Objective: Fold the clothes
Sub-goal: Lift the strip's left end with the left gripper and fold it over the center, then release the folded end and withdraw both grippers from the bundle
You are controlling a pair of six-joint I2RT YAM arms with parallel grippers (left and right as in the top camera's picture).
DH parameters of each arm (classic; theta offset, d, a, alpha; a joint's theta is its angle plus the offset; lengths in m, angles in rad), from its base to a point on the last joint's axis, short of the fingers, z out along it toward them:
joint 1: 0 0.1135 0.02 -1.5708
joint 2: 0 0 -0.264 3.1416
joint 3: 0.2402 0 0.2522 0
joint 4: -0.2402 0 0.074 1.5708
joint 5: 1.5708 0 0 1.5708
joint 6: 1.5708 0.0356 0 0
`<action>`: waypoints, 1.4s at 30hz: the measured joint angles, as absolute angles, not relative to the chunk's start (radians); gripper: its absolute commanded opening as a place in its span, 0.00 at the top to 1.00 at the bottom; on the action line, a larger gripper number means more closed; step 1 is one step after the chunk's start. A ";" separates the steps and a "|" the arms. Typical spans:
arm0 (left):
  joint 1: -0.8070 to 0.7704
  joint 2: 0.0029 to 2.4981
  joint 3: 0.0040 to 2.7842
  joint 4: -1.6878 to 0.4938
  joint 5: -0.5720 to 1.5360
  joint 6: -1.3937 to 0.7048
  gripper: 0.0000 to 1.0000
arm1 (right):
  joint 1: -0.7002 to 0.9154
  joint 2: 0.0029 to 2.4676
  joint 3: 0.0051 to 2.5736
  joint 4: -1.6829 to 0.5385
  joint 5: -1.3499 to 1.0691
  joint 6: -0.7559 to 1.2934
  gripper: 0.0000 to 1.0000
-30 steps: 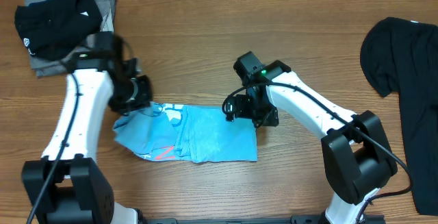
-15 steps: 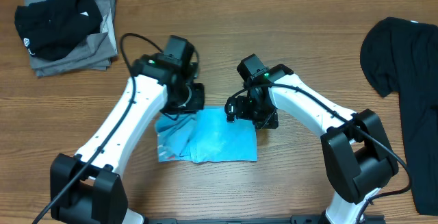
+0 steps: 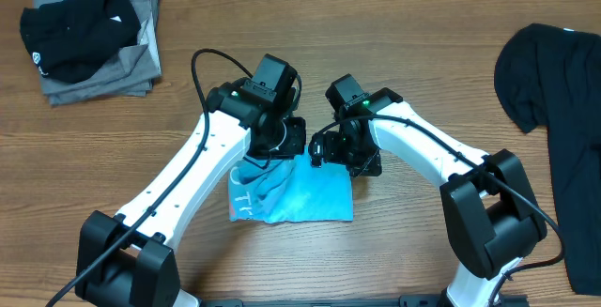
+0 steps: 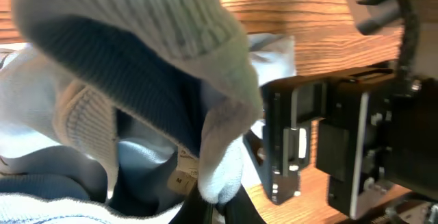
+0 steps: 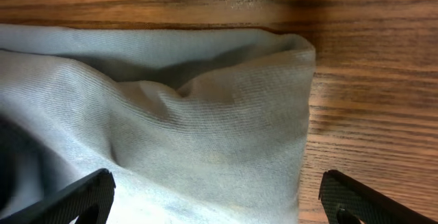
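Observation:
The light-blue T-shirt [image 3: 310,196] lies partly folded on the wooden table in the overhead view, with white lettering showing at its left end. My left gripper [image 3: 274,149] is shut on a fold of the shirt's ribbed edge and holds it lifted over the shirt's upper left; the wrist view shows the fabric [image 4: 171,66] pinched in the jaws [image 4: 217,207]. My right gripper [image 3: 344,155] is open, low over the shirt's top right corner. In its wrist view the jaws [image 5: 219,203] straddle the cloth [image 5: 191,135]. A large black T-shirt [image 3: 562,110] lies spread at the right edge.
A pile of folded grey and black clothes [image 3: 89,35] sits at the far left corner. The two arms are close together over the middle of the table; the right arm's gripper body [image 4: 342,142] fills the right of the left wrist view.
My left gripper has carried the shirt's left part to the right, folding it over toward the right gripper. The right arm has stayed in place on the corner.

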State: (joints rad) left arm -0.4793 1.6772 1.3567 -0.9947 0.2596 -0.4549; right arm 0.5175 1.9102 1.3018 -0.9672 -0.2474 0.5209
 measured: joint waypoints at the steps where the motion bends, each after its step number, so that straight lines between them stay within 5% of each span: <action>1: -0.484 1.677 1.357 -0.992 0.264 -0.458 0.96 | 0.517 1.910 1.302 -0.966 -0.248 0.521 0.00; 26: -0.603 1.678 1.357 -0.912 0.289 -0.503 0.96 | 0.421 1.910 1.302 -0.970 -0.246 0.507 0.00; 34: -0.628 1.711 1.357 -0.907 0.293 -0.508 0.96 | 0.268 1.910 1.302 -1.031 -0.266 0.478 0.00; 35: -0.629 1.717 1.357 -0.907 0.295 -0.511 0.93 | 0.243 1.910 1.302 -1.040 -0.272 0.468 0.00; 37: -0.636 1.730 1.357 -0.899 0.298 -0.515 0.71 | 0.184 1.910 1.302 -1.061 -0.297 0.439 0.00; 42: -0.663 1.753 1.357 -0.855 0.330 -0.525 0.54 | 0.086 1.910 1.303 -1.084 -0.359 0.382 0.00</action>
